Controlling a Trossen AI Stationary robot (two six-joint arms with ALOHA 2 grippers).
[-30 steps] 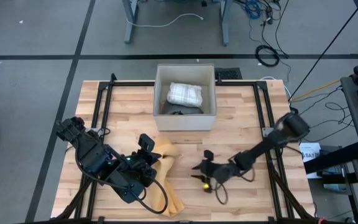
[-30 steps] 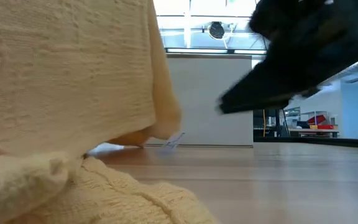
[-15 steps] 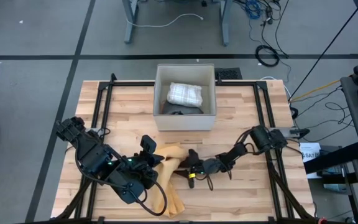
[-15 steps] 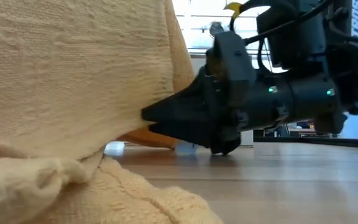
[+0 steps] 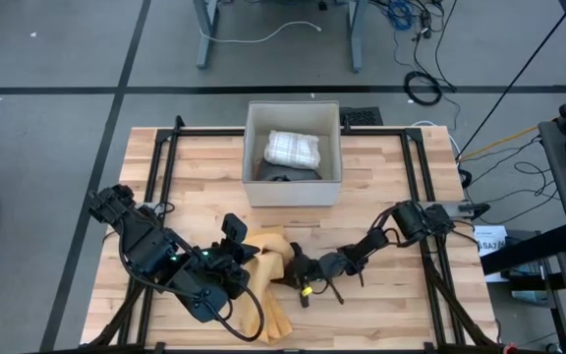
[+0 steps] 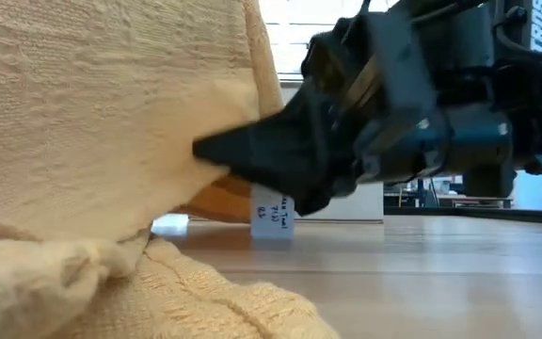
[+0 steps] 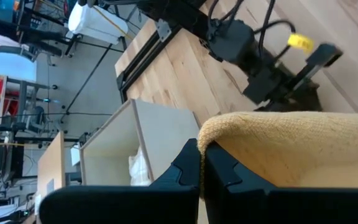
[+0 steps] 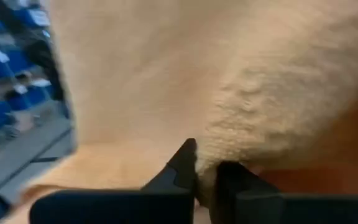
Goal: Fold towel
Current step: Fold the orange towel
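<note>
the pale yellow knitted cloth towel (image 5: 263, 285) lies near the front edge of the wooden slatted table (image 5: 381, 187), well in front of the white open box (image 5: 293, 154), and it is bunched, not flat. the left gripper (image 5: 247, 258) is closed on one raised edge of the towel. the right gripper (image 5: 288, 267) is also pressed shut, pinching the towel's edge on the side away from the left arm. i judge the task is at an early stage: both edges are taken, but no clean fold is yet made. spreading and folding the towel is left.
</note>
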